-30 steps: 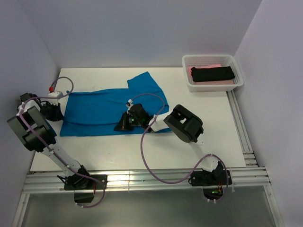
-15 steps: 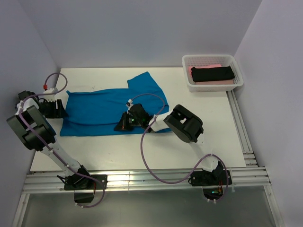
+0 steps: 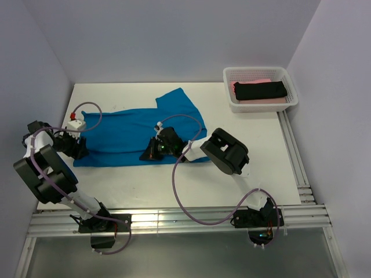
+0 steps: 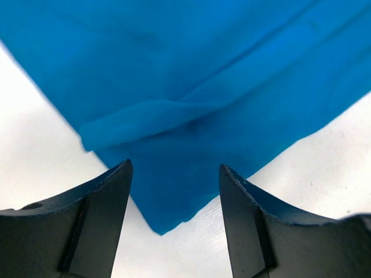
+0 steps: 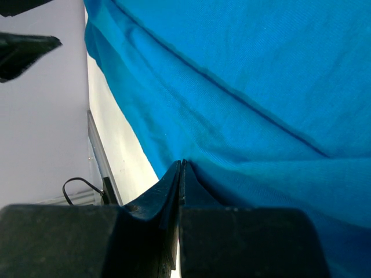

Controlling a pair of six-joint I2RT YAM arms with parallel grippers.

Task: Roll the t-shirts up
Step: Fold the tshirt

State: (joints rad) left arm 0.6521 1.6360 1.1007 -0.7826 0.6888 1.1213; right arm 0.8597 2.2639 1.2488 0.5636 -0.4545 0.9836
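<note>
- Top external view: a bright blue short-sleeved cloth t-shirt [image 3: 127,136] lies flat on the white table [image 3: 174,185]. Its long axis runs left to right across the middle of the frame.
  - The left gripper [image 3: 81,150] sits at the shirt's lower-left corner and is the arm nearer that end.
  - The right gripper [image 3: 145,156] rests on the lower hem about halfway along.
  - A white plastic mesh basket [image 3: 293,98] in the upper right holds a folded black t-shirt [image 3: 261,90] on top of a pink one [image 3: 255,81].
- Left wrist view: the left gripper [image 4: 174,174] has its dark fingers [image 4: 104,197] well apart, gripping nothing.
  - The pointed corner of the blue t-shirt [image 4: 203,69] lies straight ahead, reaching into the gap between them.
  - A soft fold crosses just beyond the tips, with bare table [image 4: 35,150] on either side.
  - Judging by this, a roll would start from this end and travel along the shirt's length.
- Right wrist view: the right gripper [image 5: 181,168] has its fingers pressed together at the hem of the blue t-shirt [image 5: 261,87], which fills the right of the frame.
  - Whether any cloth is caught between them cannot be told.
</note>
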